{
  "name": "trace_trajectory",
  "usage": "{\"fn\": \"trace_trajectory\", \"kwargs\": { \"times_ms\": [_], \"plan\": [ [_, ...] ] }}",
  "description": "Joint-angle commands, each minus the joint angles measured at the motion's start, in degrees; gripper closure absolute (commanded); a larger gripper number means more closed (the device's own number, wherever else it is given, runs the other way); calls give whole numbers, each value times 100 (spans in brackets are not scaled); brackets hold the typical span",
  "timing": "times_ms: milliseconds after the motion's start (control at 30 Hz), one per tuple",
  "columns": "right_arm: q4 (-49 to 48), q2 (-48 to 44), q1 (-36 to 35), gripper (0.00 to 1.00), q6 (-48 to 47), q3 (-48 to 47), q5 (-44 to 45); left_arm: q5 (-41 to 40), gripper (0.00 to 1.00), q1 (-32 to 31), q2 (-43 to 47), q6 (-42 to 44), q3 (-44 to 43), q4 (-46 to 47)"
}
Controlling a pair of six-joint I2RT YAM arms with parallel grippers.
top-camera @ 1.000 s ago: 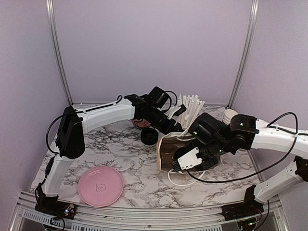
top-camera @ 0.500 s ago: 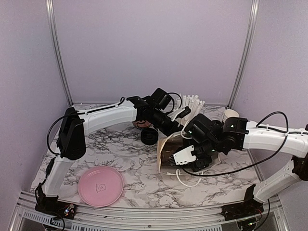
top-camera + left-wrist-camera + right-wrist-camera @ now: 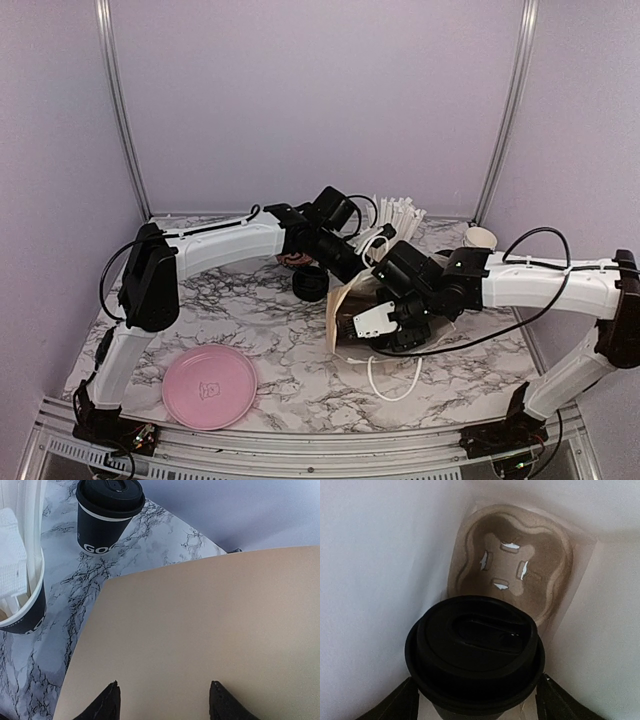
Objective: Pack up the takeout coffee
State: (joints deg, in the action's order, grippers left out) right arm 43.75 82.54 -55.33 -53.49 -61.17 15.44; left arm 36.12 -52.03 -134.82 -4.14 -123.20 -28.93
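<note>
marble table (image 3: 150, 545), lidded cup (image 3: 107, 520) upright, lid up

The bag (image 3: 200, 630) is smooth, matt tan paper. The cup carrier (image 3: 547, 565) is rough, fibrous brown pulp. The cup lid (image 3: 475, 652) is black plastic with a dull sheen. The lidded cup (image 3: 102, 535) has a matt black paper wall. The table top (image 3: 155, 535) is smooth and marble-patterned. The plate (image 3: 210, 385) looks like smooth pink plastic.

Two lidded coffee cups (image 3: 107, 517), one straw cup (image 3: 22, 615), one paper bag (image 3: 210, 630), one pulp carrier (image 3: 512, 565), one pink plate (image 3: 209, 385).
</note>
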Motion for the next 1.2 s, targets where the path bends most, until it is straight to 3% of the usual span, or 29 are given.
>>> {"fn": "trace_trajectory", "kwargs": {
  "times_ms": [0, 133, 367, 600, 967, 1033, 1167],
  "plan": [
    [-44, 212, 101, 27, 195, -161, 12, 256, 39, -88, -67, 146, 146, -171],
    [141, 263, 101, 39, 270, -413, -65, 232, 39, -81, -22, 131, 147, -151],
    [337, 287, 102, 45, 276, -867, -133, 204, 39, -61, 82, 80, 197, -128],
    [73, 452, 173, 18, 322, -447, -85, 279, 39, -62, 149, 24, 344, -63],
    [-612, 948, 365, 2, 539, -370, 165, 427, 42, -62, 176, 10, 445, -45],
    [-659, 1051, 365, 6, 578, -386, 127, 470, 43, -62, 176, 11, 446, -46],
    [-574, 1116, 365, 23, 665, -563, -90, 510, 45, -62, 213, 6, 484, -45]
  ]
}}
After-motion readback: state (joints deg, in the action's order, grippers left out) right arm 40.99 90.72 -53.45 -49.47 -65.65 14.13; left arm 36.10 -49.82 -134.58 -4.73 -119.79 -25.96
